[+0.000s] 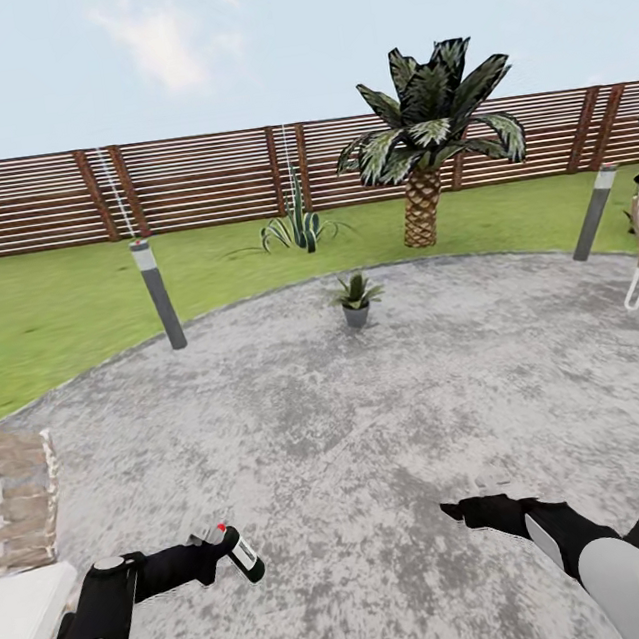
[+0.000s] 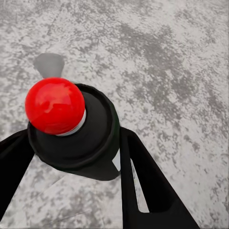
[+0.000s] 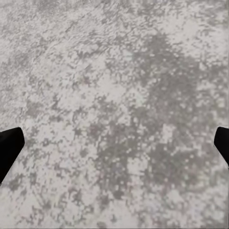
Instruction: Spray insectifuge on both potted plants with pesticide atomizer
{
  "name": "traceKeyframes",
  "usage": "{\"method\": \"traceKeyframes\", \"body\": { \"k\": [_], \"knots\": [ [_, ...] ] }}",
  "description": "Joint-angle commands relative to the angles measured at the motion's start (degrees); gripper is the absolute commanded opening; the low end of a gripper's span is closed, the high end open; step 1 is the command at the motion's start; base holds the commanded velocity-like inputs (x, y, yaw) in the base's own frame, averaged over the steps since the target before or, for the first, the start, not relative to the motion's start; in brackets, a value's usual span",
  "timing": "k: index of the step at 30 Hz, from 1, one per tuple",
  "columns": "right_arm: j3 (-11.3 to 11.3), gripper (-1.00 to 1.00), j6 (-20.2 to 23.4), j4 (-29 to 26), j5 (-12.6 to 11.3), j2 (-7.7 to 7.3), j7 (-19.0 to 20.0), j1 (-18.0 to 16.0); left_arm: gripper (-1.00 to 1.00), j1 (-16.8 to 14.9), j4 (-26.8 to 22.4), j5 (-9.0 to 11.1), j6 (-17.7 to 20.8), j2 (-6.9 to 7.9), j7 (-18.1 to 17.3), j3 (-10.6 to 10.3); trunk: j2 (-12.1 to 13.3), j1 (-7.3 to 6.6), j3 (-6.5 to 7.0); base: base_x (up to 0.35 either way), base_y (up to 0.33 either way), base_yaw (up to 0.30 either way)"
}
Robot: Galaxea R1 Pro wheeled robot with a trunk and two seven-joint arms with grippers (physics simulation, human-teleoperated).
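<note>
Black pesticide atomizer [image 1: 242, 555] near left, white label patch, glossy red ball on top. Mottled light-and-dark grey paved patch [image 1: 375, 433] underneath. Far side: speckled green potted plant [image 1: 356, 295] in its grey pot, green lawn [image 1: 45, 305], brown slatted fence [image 1: 200, 179], pale blue sky. Black fingers [image 2: 143, 181] flank the bottle.

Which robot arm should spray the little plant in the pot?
Probably the left. Its left gripper already grips the pesticide atomizer, red knob up. The right gripper is open and empty. The potted plant sits far ahead on the paving.
</note>
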Motion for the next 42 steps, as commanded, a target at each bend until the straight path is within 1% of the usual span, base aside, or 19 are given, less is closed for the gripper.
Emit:
{"method": "traceKeyframes", "body": {
  "k": [1, 42],
  "knots": [
    [-0.50, 1.00, 0.39, -0.11, 0.40, 0.02, 0.35, -0.02, -1.00, -0.07, -0.06, -0.23, 0.53, -0.05, -0.31, 0.25, -0.02, 0.02, -0.05, 0.317, 0.000, 0.000],
    [-0.47, 1.00, 0.39, -0.11, 0.40, 0.02, 0.35, -0.02, -1.00, -0.08, -0.06, -0.23, 0.53, -0.05, -0.31, 0.25, -0.02, 0.02, -0.05, 0.317, 0.000, 0.000]
  ]
}}
